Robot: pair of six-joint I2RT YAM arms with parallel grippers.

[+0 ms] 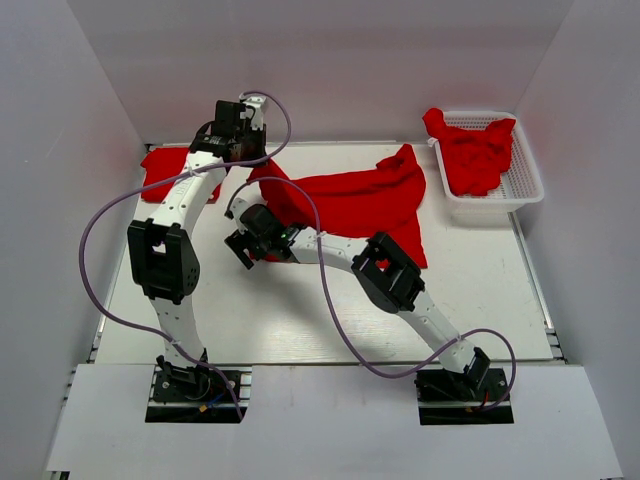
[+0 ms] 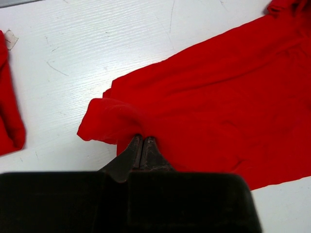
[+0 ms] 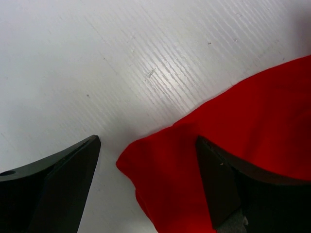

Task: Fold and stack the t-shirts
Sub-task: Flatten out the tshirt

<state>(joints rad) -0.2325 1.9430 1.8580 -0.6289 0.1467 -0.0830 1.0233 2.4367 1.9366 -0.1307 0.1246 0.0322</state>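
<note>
I log the spread t-shirt as plain bright red, no print. The folded t-shirt and the heap of t-shirts are the same red. basket: white mesh. desk: white, faint grain streaks. my left hand, my right hand: black. my arms: white links, black joints. cables: pale purple.

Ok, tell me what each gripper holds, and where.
Left gripper pinches the spread t-shirt at a bunched edge; right gripper, open over another edge, holds nothing.

White wood-grain table, plain white walls around
</note>
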